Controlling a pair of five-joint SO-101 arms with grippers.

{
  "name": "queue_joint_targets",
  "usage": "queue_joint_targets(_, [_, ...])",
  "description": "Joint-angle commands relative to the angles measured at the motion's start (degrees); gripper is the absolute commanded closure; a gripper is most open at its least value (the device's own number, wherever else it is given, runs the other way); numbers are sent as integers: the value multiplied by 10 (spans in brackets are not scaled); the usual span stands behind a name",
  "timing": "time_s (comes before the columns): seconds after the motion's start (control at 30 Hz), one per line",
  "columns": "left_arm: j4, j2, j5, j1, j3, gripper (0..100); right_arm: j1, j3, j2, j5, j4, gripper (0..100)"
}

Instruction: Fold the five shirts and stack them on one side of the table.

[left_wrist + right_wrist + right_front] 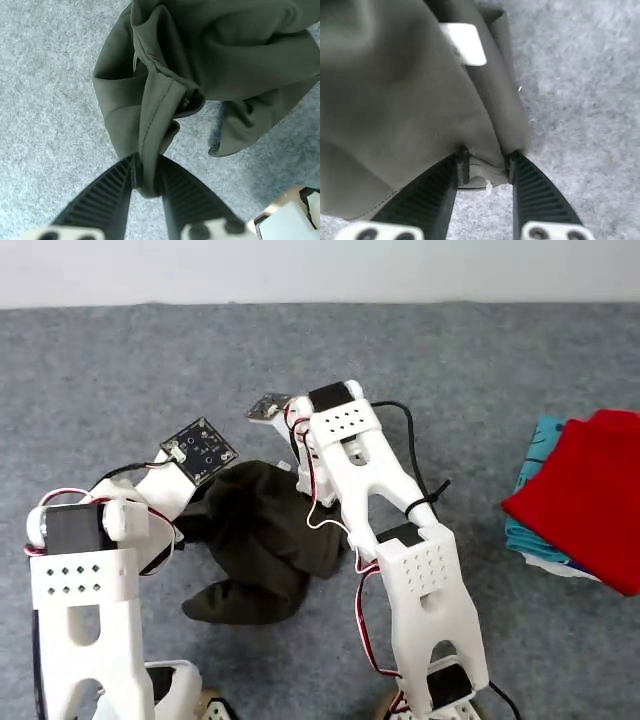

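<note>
— The olive shirt [262, 540]?
— Crumpled dark heap, middle of the surface [120, 370].
— And the folded ones?
— The red shirt [590, 495] lies flat atop a teal shirt [540, 445], at the right edge.

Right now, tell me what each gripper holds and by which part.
Only one holds the crumpled dark olive fabric shirt: the left gripper pinches a stitched hem fold, the right gripper is still part open around another hemmed edge.

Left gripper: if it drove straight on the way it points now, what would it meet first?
More of the dark shirt. The left gripper is shut on a fold of it, and the bunched cloth lies directly ahead. Probably it would push into that before reaching the table; depth is unclear.
</note>
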Motion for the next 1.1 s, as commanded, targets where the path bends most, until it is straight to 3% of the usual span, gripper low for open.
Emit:
queue_joint_targets(0.0, [-11, -5, 4, 5, -2, 985, 5, -4, -5, 2, 2, 859])
queue_joint_targets(0.17, [-11, -5, 4, 5, -2, 985, 3, -4, -10, 4, 6, 998])
queue_joint_targets(0.53, [-36, -10, 6, 2, -8, 985, 22, -47, -112, 27, 65, 990])
queue_joint_targets(0.9, [-80, -10, 102, 1, -52, 985, 74, -47, -303, 45, 65, 990])
queue_joint_targets(1.07, [-79, -11, 110, 1, -108, 985, 102, -47, -381, 70, 65, 990])
